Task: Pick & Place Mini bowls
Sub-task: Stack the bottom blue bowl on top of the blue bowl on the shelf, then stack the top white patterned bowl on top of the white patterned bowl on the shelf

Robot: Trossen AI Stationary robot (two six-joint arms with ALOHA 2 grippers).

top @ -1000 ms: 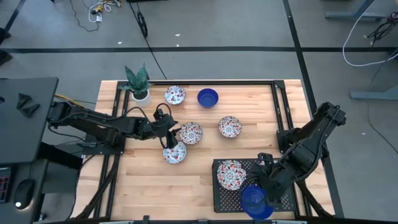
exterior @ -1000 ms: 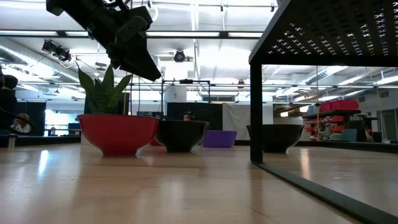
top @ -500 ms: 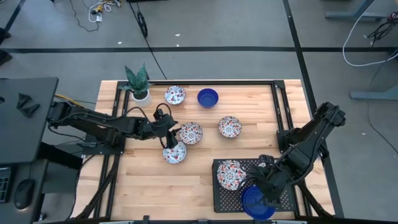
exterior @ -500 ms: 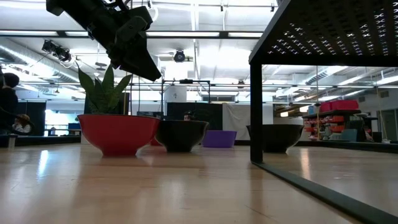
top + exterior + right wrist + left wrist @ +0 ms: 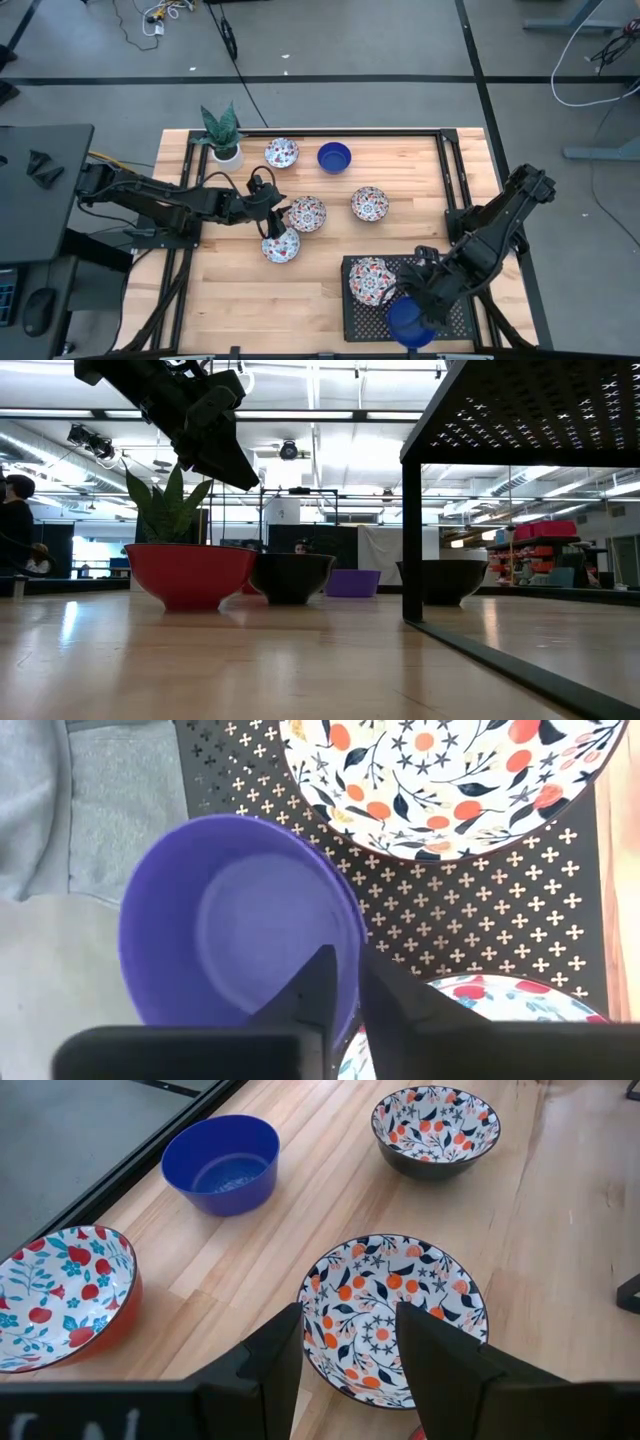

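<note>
My right gripper (image 5: 418, 302) (image 5: 352, 982) is slightly open and opening at the rim of a cobalt blue mini bowl (image 5: 408, 321) (image 5: 235, 920) at the near edge of a raised black perforated tray (image 5: 450, 318). A floral bowl (image 5: 370, 280) (image 5: 440, 770) sits on the tray. The right wrist view shows part of another one (image 5: 480, 1008). My left gripper (image 5: 272, 224) (image 5: 348, 1345) is open, hovering over the floral bowl (image 5: 305, 214) (image 5: 390, 1315) mid-table. Beside it stands a red-sided floral bowl (image 5: 281, 246) (image 5: 60, 1295). Farther off are a blue bowl (image 5: 334, 156) (image 5: 222, 1162) and two floral bowls (image 5: 369, 203) (image 5: 282, 153). My right gripper straddles the blue bowl's rim (image 5: 350, 945) on the side toward the floral bowl. One finger (image 5: 315, 988) is inside the bowl and the other (image 5: 400, 1000) outside, coming from above. The bowl overhangs the tray's near edge; whether its bottom rests on the tray, I cannot tell.
A small white pot with a green plant (image 5: 224, 135) (image 5: 165, 505) stands at the table's far left corner. The tray's leg (image 5: 410, 530) and underside fill the right of the low view. Bare wood lies near the table's near left (image 5: 250, 310). A person (image 5: 15, 520) stands in the room beyond.
My right gripper has come down slightly, the blue bowl staying in about the same place at the tray's near edge. The left arm has kept still.
</note>
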